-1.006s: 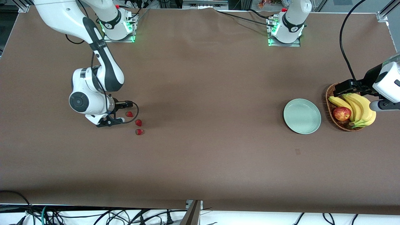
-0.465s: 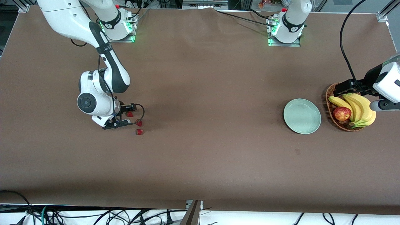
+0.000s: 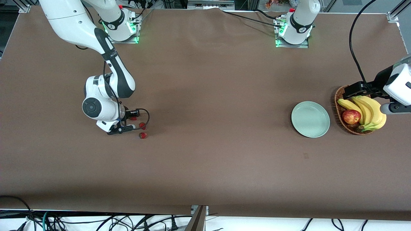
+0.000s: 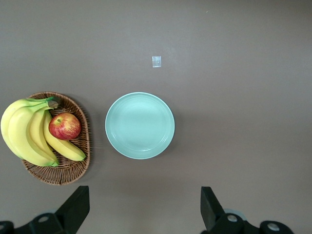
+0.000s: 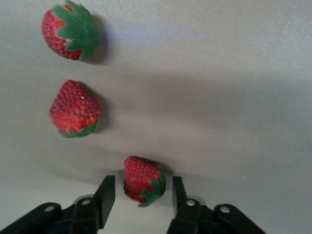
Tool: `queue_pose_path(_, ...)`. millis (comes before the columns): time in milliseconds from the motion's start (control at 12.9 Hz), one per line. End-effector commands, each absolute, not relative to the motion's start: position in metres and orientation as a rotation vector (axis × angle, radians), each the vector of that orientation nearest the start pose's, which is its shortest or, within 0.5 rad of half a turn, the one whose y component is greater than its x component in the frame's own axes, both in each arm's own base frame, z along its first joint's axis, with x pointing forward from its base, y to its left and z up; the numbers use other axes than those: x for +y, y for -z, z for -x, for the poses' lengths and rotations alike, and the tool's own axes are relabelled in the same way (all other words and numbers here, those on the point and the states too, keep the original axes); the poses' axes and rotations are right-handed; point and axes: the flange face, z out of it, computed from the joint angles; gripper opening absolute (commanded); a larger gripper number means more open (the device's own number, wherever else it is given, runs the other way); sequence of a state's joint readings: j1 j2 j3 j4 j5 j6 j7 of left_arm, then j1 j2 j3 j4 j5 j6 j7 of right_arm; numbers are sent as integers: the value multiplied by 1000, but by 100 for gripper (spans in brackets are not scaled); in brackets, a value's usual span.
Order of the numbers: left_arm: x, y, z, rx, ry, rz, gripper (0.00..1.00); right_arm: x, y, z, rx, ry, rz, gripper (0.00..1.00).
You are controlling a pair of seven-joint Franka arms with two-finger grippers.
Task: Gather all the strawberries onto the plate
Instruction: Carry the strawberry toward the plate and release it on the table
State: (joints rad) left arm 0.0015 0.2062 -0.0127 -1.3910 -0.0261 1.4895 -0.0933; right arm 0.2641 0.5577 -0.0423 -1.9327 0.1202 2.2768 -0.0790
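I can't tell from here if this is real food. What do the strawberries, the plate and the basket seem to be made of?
The strawberries look like moulded plastic or foam: matte, with even dimples and stiff leaves; I can't be sure. The plate seems glazed ceramic or smooth plastic: mint-green with faint concentric rings. The basket looks like woven brown wicker, its strands visible.

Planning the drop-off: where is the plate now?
The plate sits toward the left arm's end of the table, beside the fruit basket, below the open left gripper.

The right gripper (image 3: pixel 130 123) partly hides one strawberry (image 3: pixel 132 118); the left arm (image 4: pixel 141 214) is cut off by the frame's edge.
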Motion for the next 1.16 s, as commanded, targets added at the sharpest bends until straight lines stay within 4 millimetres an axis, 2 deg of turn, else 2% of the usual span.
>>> queue_pose_path(0,-8,-587,-610,-129,-174,3179,100,137,-185,-590,-351,-310,3043,26)
queue_pose_path(77,-7,-587,-610,-129,-174,3178,100,137,-190,-593,-354,-296,3043,20)
queue_pose_path(155,-8,-587,-610,-129,-174,3179,100,141,-199,-597,-359,-285,3041,19)
queue_pose_path(310,-7,-587,-610,-131,-174,3177,100,156,-232,-612,-348,-342,3029,19)
queue_pose_path(465,-8,-587,-610,-131,-174,3179,100,196,-267,-623,-278,-386,3041,20)
queue_pose_path(542,-8,-587,-610,-129,-174,3179,100,224,-272,-620,-240,-377,3054,20)
queue_pose_path(697,-8,-587,-610,-129,-174,3179,100,296,-276,-604,-85,-383,3001,20)
queue_pose_path(852,-8,-587,-610,-129,-174,3179,100,365,-289,-599,67,-357,2945,20)
queue_pose_path(1006,-8,-586,-610,-129,-177,3179,100,440,-288,-584,225,-328,2873,20)
queue_pose_path(1084,-8,-584,-611,-131,-182,3178,100,469,-279,-576,314,-288,2838,21)
